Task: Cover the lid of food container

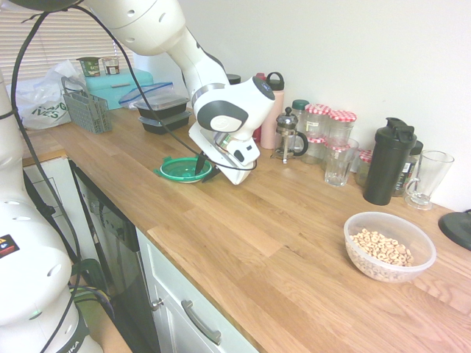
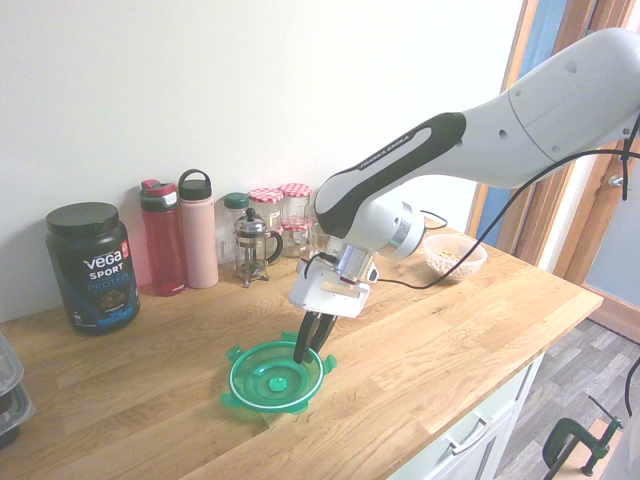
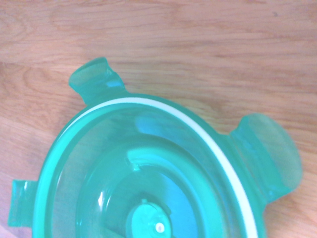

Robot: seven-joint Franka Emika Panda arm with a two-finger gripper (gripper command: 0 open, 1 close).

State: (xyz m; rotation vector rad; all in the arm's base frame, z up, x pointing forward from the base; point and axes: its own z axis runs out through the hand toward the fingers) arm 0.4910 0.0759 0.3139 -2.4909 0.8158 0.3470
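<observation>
- The lid (image 2: 274, 379) lies flat on the wooden counter (image 1: 243, 243), about midway between its front edge and the wall, with its hollow side up.
- It is round, green and translucent; a white ring (image 3: 198, 130) runs just inside its rim, and a small round hub (image 3: 148, 220) sits at its centre.
- Clip tabs (image 3: 270, 154) stick out around the edge, and the wrist view shows three of them.
- The gripper (image 2: 310, 345) points down at the lid's rim on the side away from the counter's front edge. Its dark fingers (image 2: 300, 350) reach the rim, one inside the lid and one at or outside the edge; whether they pinch it cannot be told.
- The container (image 1: 389, 245), a clear round tub with beige cereal rings (image 1: 383, 247) inside, stands uncovered well apart from the lid, further along the counter.
- Behind the lid, by the wall, stand a red bottle (image 2: 163, 239), a pink bottle (image 2: 198, 229), a French press (image 2: 253, 245) and jars (image 2: 280, 215) with checked caps.
- A dark protein tub (image 2: 92, 266) stands next to the red bottle.
</observation>
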